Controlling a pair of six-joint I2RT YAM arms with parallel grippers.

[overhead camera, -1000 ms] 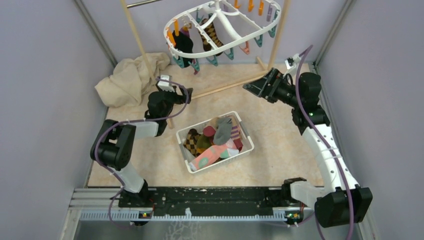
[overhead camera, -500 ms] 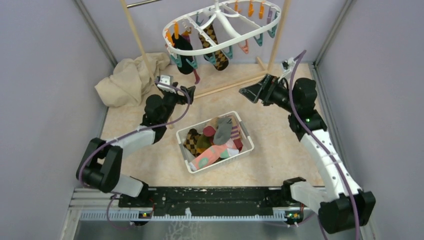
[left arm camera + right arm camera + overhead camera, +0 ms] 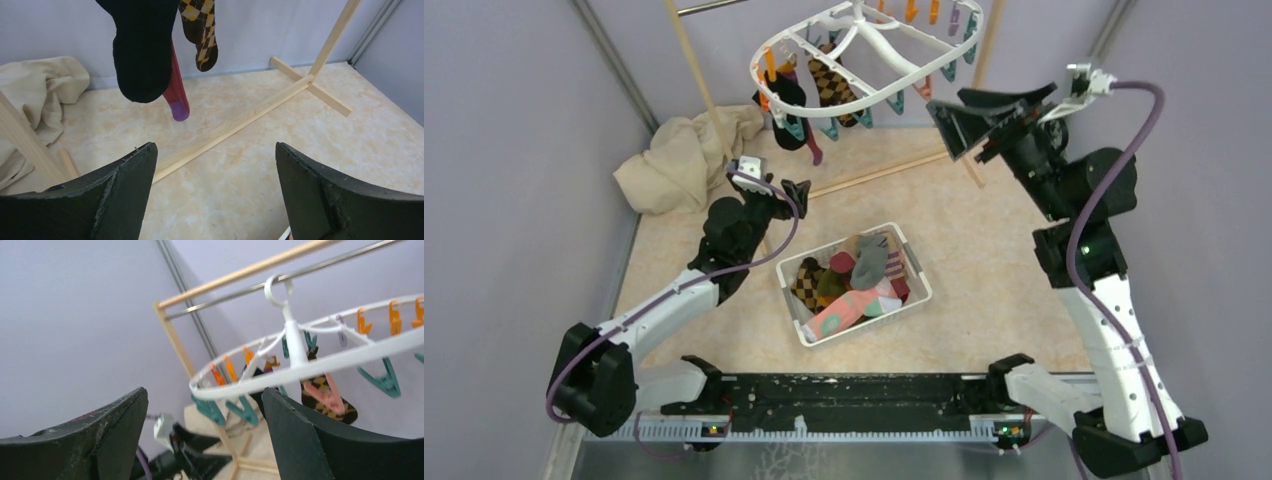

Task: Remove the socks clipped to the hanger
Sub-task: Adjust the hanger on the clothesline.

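Glossy white plastic hanger (image 3: 310, 367), soft knitted cloth socks (image 3: 142, 55), matt bare-wood rack (image 3: 235, 126)

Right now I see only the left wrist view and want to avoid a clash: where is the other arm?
Observer: The right pincer is open, raised near the right end of the hanger.
Operator: Anything clipped on that side?
Observer: Nothing that I can see. The pegs there dangle empty, and the socks hang only at its left end.
Operator: Where would I drop one?
Observer: The white basket sits below and to the right of the left pincer, with loose socks in it.
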